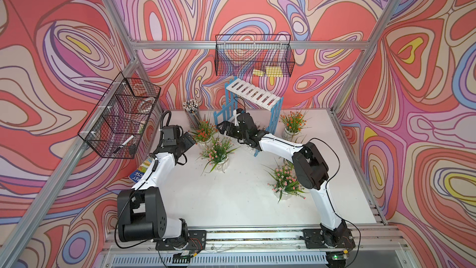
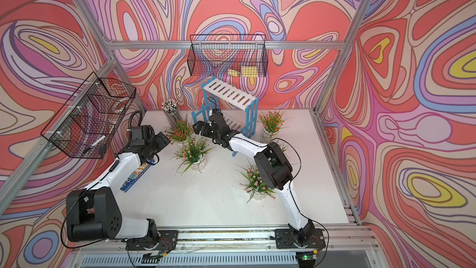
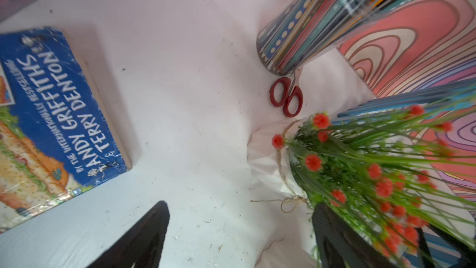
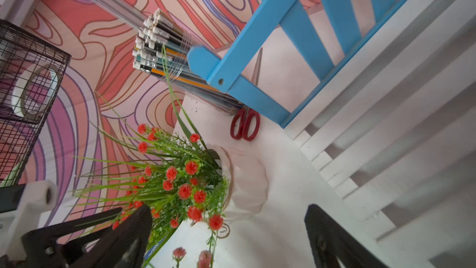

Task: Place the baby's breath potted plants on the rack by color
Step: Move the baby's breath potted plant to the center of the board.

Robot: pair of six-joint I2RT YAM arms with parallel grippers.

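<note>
The rack (image 1: 253, 94) stands at the back of the table, with blue picket sides and white slats bare on top. In both top views, two orange-red potted plants (image 1: 204, 132) (image 1: 293, 122) and two pink ones (image 1: 218, 151) (image 1: 284, 179) stand on the table, with another plant mostly hidden behind my right arm. My left gripper (image 3: 239, 228) is open beside the left orange-red plant's white pot (image 3: 265, 161), with one finger (image 3: 334, 238) against its foliage. My right gripper (image 4: 229, 233) is open on the rack side of the same plant (image 4: 185, 189), close to its pot (image 4: 247, 184). Neither holds anything.
A blue book (image 1: 141, 171) lies at the table's left edge under my left arm. A pencil holder (image 1: 192, 110) and red scissors (image 3: 286, 97) sit behind the plant. Black wire baskets hang on the back wall (image 1: 253, 55) and the left wall (image 1: 121, 117).
</note>
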